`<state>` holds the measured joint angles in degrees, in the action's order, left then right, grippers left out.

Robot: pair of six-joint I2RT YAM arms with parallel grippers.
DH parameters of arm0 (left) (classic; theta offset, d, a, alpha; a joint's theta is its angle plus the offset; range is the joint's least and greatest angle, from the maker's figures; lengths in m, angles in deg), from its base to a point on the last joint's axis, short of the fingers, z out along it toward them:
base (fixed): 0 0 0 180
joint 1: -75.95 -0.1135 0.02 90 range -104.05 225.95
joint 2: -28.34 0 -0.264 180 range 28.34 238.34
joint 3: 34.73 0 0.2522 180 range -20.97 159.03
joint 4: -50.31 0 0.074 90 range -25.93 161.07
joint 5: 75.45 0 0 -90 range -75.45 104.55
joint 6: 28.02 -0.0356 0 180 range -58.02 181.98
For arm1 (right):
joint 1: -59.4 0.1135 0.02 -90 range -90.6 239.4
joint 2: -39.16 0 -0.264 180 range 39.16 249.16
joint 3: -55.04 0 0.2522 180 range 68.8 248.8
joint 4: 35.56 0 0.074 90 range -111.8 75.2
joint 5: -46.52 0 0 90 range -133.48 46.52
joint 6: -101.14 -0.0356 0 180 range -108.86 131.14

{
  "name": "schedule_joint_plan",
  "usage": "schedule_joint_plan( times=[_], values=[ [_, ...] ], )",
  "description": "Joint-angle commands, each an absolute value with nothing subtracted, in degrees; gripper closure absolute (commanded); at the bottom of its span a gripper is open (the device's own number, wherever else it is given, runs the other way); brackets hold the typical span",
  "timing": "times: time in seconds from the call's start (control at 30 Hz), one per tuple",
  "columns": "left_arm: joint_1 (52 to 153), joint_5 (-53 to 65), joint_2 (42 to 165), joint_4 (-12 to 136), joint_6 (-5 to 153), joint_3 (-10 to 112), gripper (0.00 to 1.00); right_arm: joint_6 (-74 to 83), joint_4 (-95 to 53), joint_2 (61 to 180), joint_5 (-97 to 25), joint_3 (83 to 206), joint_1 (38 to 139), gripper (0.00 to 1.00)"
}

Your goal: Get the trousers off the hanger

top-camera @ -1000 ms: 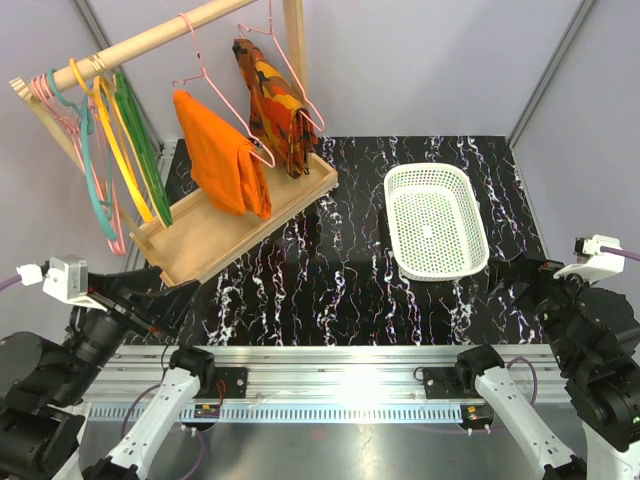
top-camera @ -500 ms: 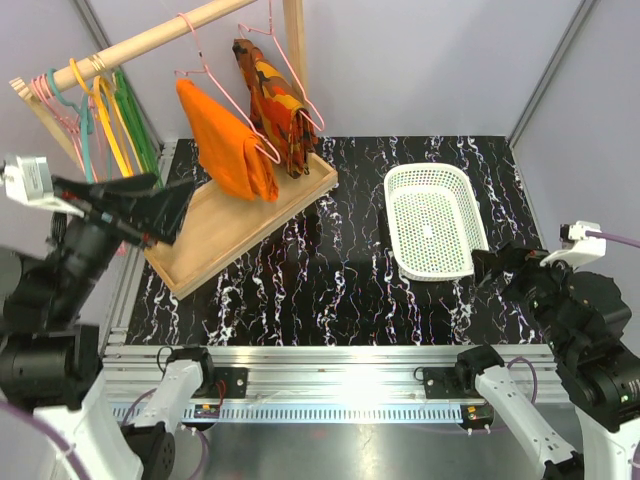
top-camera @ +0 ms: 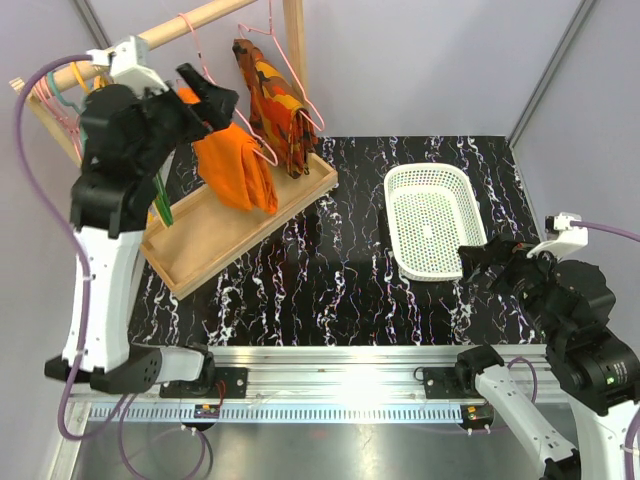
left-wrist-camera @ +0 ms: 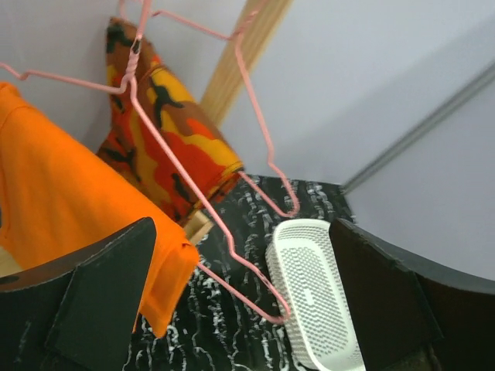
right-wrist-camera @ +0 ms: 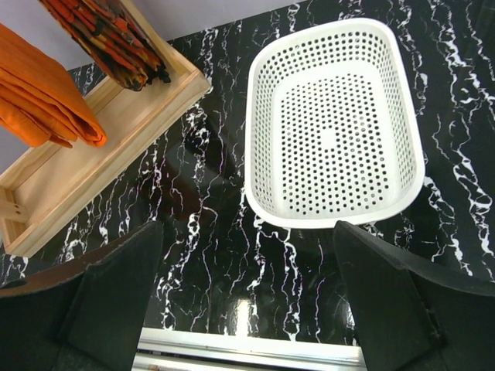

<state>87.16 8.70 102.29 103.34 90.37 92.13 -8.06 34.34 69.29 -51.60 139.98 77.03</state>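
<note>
Orange, plain and soft, the cloth trousers (top-camera: pixel 235 165) hang folded over the thin pink wire hanger (left-wrist-camera: pixel 135 66), whose hook sits on a round wooden rail (top-camera: pixel 190 22) in the upper left of the overhead view. Their lower end hangs over a shallow wooden tray (top-camera: pixel 215 235); whether it touches the tray cannot be told.

The left gripper (top-camera: pixel 212 98) is high in that same corner, right at the top fold of the trousers, just beside the hanger's shoulder. Whether a finger touches cloth or wire cannot be told. Its wrist view shows the two black fingers (left-wrist-camera: pixel 100 286) spread wide with nothing clamped. The trousers fill the left of that frame, partly behind the left finger, and the hanger's lower wire corner lies in the gap.

The right gripper (top-camera: pixel 478 262) is low at the right of the overhead view, well apart from the trousers. Its fingers are also spread wide, holding nothing, above the near edge of a white perforated plastic basket (top-camera: pixel 404 262).

A red, orange and yellow patterned garment (top-camera: pixel 272 105) hangs just right of the trousers on a second pink hanger. Green, yellow and teal plastic hangers (top-camera: pixel 160 195) show behind the left arm. The table (top-camera: pixel 340 290) is black stone-look with white veins, and pale lilac walls (top-camera: pixel 420 60) close in the back and sides.
</note>
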Motion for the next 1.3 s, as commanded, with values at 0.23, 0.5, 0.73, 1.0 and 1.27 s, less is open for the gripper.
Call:
schedule_joint_plan(
  times=[0.23,0.5,0.73,1.0,1.27],
  values=[
    [98.10,49.96,114.20,104.68,81.59,96.54,0.08,-10.04,34.01,66.32,-47.96,139.90,77.42,0.01],
    [101.35,60.67,124.58,109.51,77.54,104.19,0.54,-10.21,34.28,64.74,-47.44,139.38,77.51,0.00],
    [105.75,71.85,126.51,108.02,73.85,104.98,0.97,-9.95,34.36,64.91,-47.26,138.14,77.42,0.00],
    [107.77,73.44,124.58,104.07,72.01,105.16,1.00,-9.95,34.62,64.38,-47.52,137.09,77.42,0.00],
    [109.53,74.49,123.96,93.53,63.40,107.52,1.00,-10.30,34.01,63.33,-47.70,135.42,77.51,0.00]
  ],
)
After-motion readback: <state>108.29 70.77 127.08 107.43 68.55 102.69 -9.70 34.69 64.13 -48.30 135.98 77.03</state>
